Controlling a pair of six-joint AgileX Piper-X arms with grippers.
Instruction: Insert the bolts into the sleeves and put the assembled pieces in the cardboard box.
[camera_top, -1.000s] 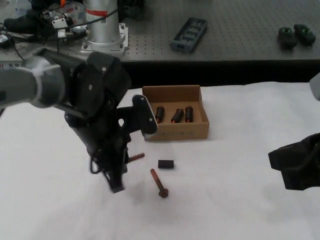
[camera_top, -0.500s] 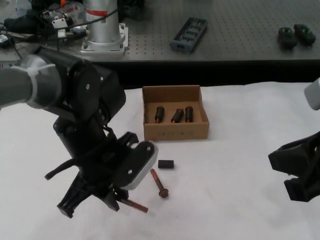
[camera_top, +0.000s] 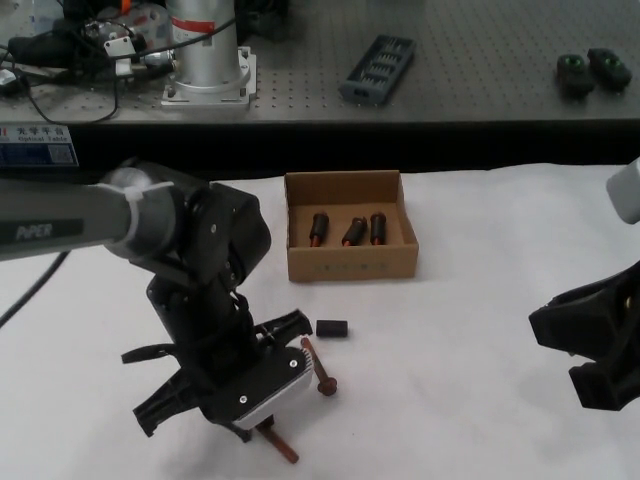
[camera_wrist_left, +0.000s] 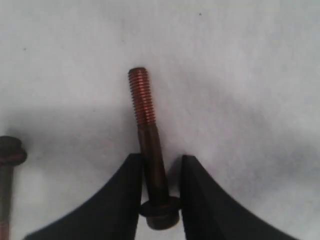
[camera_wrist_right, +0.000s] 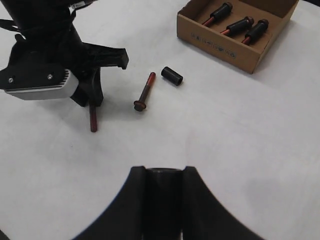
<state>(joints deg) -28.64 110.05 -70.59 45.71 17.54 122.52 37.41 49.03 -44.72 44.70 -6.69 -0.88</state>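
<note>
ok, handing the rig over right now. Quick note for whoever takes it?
Left gripper: shut on a copper-coloured threaded bolt, near its head, over the white cloth.
Right gripper: shut on what looks like a black cylindrical sleeve.
Loose on the cloth: a second copper-coloured bolt and a second black sleeve, apart.
Done: three assembled pieces in the brown cardboard box.
Left: join the held pair, box it, then the loose pair.

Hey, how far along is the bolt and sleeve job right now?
Done: three assembled pieces lie in the cardboard box. In hand: the left gripper grips a bolt; the right gripper holds what looks like a sleeve. Left: joining those, plus the loose bolt and loose sleeve.
</note>
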